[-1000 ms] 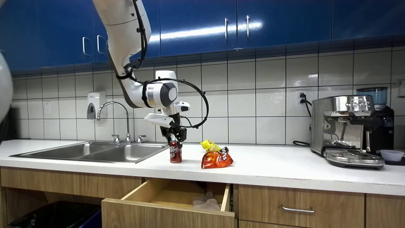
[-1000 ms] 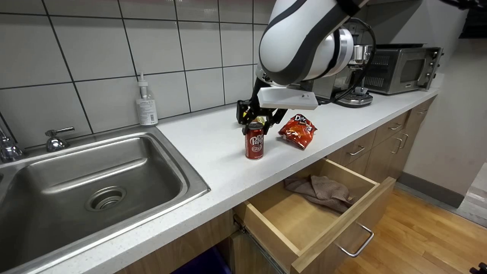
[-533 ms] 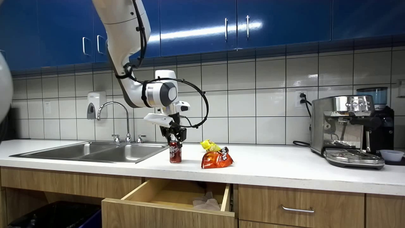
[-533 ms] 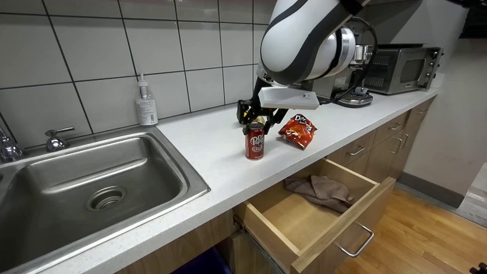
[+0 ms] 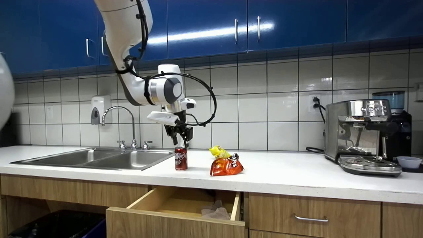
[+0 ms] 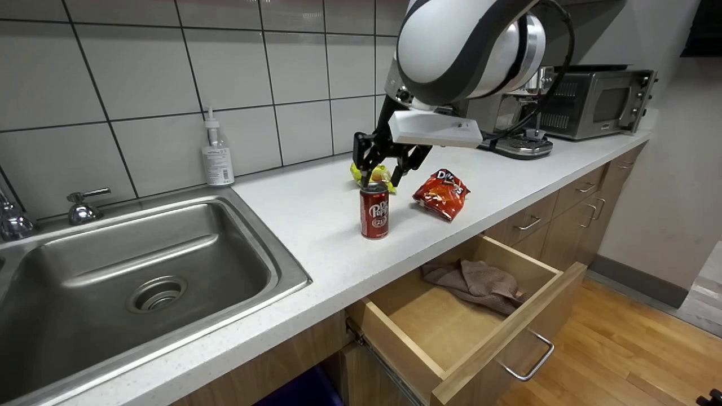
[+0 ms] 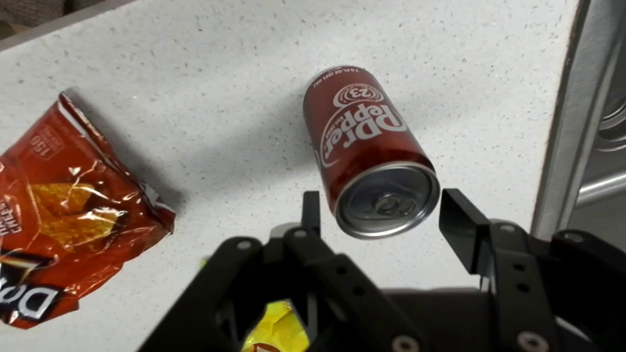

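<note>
A red Dr Pepper can stands upright on the white counter in both exterior views (image 5: 181, 162) (image 6: 374, 211) and in the wrist view (image 7: 362, 127). My gripper (image 5: 181, 144) is open and empty just above the can's top. In the wrist view its two fingertips (image 7: 379, 210) lie on either side of the can's lid, with gaps at both sides. In an exterior view the fingertips (image 6: 381, 181) show at about lid height or above. A red Doritos bag (image 6: 443, 194) lies beside the can. A yellow bag (image 5: 218, 152) lies behind it, partly hidden by the gripper in the wrist view (image 7: 279, 330).
A steel sink (image 6: 287, 273) with a faucet (image 5: 134, 132) is set into the counter near the can. An open wooden drawer (image 6: 510, 332) below the counter holds a brown cloth (image 6: 479, 282). A coffee machine (image 5: 357, 132), a microwave (image 6: 598, 104) and a soap bottle (image 6: 217, 160) stand on the counter.
My gripper has risen from around the can's top to just above it and shifted slightly. The can has shifted slightly toward the sink and remains on the counter.
</note>
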{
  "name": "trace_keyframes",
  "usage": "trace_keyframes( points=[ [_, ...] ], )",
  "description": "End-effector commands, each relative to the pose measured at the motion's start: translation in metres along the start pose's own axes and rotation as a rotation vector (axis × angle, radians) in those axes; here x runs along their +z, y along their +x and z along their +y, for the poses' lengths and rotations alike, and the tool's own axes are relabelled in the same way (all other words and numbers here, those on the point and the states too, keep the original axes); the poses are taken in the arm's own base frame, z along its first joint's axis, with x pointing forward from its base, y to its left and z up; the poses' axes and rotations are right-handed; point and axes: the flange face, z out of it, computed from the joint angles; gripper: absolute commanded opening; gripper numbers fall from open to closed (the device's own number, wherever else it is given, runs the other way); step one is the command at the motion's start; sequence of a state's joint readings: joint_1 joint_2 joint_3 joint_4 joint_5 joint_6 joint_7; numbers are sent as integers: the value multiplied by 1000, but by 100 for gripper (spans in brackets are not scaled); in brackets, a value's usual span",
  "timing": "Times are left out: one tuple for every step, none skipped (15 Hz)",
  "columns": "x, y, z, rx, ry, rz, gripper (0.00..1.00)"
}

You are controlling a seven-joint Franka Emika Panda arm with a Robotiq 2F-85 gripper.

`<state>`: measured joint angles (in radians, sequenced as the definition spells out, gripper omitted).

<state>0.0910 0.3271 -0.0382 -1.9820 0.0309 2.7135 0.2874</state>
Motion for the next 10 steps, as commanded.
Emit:
trace_keyframes(
  points=[
    [-15, -8, 5, -25, -12, 10, 41],
    [-16, -8, 6, -25, -12, 7, 41],
    [-16, -8, 7, -24, -14, 6, 41],
    [-15, -8, 7, -27, -13, -1, 41],
    [-14, -8, 7, -30, -12, -8, 91],
    [-14, -7, 7, -33, -10, -9, 92],
    [-14, -6, 5, -40, -4, -7, 98],
    [-14, -4, 4, -44, 0, -6, 100],
    [-14, -3, 2, -53, 0, -3, 100],
    [-14, -2, 1, -62, 3, -7, 100]
  ],
)
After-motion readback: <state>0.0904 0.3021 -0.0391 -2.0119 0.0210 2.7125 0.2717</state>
